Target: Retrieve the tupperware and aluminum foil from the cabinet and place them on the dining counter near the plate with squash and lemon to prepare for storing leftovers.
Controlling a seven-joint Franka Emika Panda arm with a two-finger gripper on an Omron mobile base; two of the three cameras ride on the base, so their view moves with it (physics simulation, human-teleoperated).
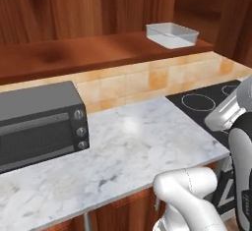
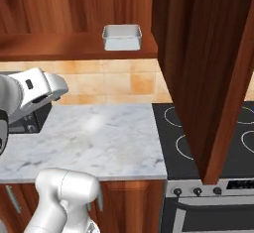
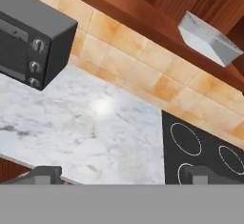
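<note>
Cabinet [image 1: 98, 9] across the top of the left base view, its plank shelf raised above the marble worktop [image 1: 128, 146], so contents are reachable only from below and in front. Microwave [image 1: 39, 122] at middle left, against the tiles. Tupperware [image 1: 172, 34] at upper right, on the shelf near its end, untouched. Gripper [image 3: 119, 174] at bottom of hand view, spread wide, holding nothing, aimed forward and down toward the worktop.

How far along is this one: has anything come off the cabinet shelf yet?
Nothing looks done. The tupperware sits on the cabinet shelf, above the tiled wall, to the right of the microwave. The hand is open and holds nothing, high up in front of the marble worktop, apart from the container. Left: grasping the tupperware, finding the foil, and carrying both to the dining counter.
</note>
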